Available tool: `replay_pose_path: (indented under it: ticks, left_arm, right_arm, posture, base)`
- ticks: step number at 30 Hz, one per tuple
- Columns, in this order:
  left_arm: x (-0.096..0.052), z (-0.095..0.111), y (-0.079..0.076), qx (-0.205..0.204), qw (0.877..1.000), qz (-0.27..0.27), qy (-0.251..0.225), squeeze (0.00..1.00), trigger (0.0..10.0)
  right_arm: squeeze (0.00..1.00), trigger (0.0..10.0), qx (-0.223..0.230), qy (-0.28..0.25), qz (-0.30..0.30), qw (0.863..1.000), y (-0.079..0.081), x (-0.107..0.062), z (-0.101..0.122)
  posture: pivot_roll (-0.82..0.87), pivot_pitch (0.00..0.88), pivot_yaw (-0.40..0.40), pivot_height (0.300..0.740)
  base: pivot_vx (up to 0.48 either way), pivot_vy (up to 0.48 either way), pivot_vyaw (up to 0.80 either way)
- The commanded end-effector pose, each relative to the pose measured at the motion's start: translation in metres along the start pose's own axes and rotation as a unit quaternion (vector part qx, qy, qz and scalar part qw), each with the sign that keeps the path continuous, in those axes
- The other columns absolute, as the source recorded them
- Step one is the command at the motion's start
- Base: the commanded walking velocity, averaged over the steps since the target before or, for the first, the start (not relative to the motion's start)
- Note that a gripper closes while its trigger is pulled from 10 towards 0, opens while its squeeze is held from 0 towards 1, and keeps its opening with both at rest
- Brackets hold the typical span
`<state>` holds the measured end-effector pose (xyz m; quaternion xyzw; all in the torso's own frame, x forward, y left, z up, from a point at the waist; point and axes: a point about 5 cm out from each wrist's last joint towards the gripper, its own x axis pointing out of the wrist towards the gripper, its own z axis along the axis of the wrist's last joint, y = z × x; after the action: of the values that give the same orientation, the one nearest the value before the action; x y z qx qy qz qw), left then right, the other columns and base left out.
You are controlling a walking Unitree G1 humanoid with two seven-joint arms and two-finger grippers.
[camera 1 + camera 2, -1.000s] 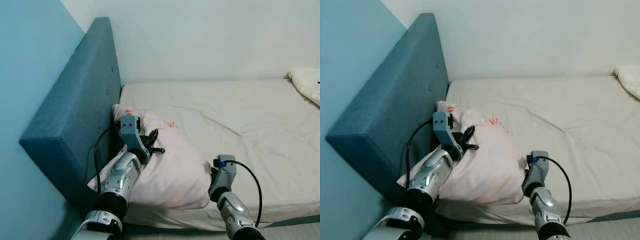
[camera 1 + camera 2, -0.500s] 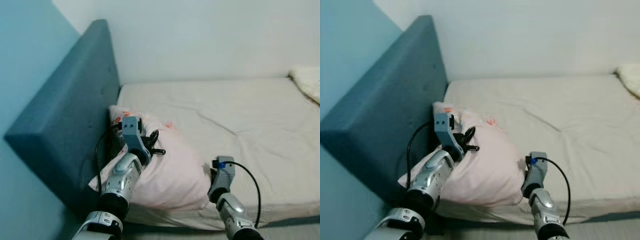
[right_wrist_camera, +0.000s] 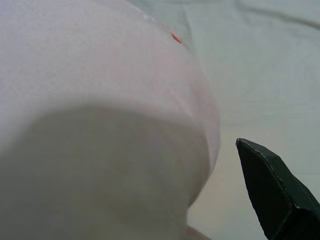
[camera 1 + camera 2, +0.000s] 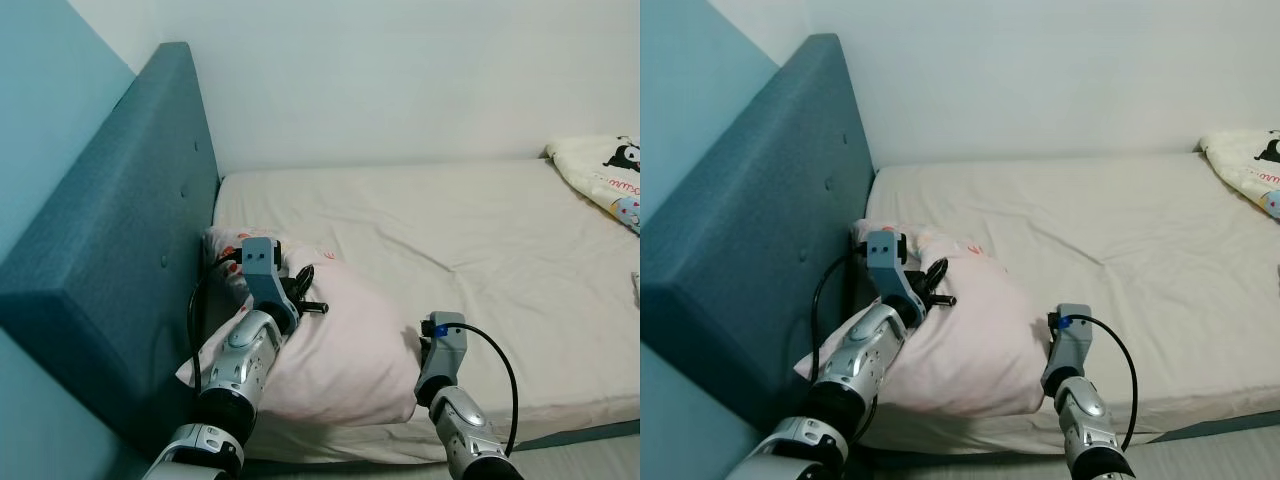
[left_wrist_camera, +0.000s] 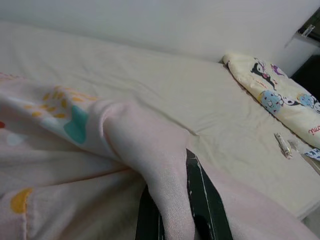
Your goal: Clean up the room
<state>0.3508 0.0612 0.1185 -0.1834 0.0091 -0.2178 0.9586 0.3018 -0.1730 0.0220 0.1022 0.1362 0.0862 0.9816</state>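
While both arms work the soft pale-pink patterned pillow [image 4: 340, 345], tidying is only partway, judging by the bed.
Pillow is held up at the padded teal headboard [image 4: 120, 260], about 9 o'clock over the beige-sheeted mattress [image 4: 480, 250]. Left gripper [image 4: 303, 295] pinches a fold of pillow fabric; right gripper [image 3: 272, 192] sits at the pillow's 3 o'clock edge, finger spread can't tell. Cartoon-print cream blanket [image 4: 600, 175] is still heaped at 2 o'clock.
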Motion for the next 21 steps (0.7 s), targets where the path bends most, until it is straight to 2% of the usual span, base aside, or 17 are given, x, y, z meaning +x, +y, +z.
replay_pose_path:
  ticks: [1, 13, 21]
  left_arm:
    - [0.003, -0.01, -0.02, -0.016, 0.999, -0.032, 0.005, 0.0, 10.0]
    - [0.004, -0.007, -0.021, -0.019, 0.999, -0.031, -0.005, 0.0, 10.0]
    - [0.006, 0.004, -0.021, -0.035, 0.998, -0.032, -0.028, 0.0, 10.0]
  right_arm:
    - [0.0, 10.0, -0.013, -0.028, 0.025, 0.999, 0.009, 0.005, 0.012]
    - [0.0, 10.0, -0.017, -0.031, 0.03, 0.999, 0.01, 0.006, 0.014]
    - [0.0, 10.0, -0.017, -0.031, 0.032, 0.999, 0.012, 0.006, 0.014]
  posture:
    - [-0.12, 0.075, -0.007, 0.74]
    - [-0.11, 0.083, -0.011, 0.74]
    - [-0.11, 0.087, -0.01, 0.74]
  base:
    - [0.416, 0.0, 0.0]
    - [0.424, 0.0, 0.0]
    - [0.447, 0.0, 0.0]
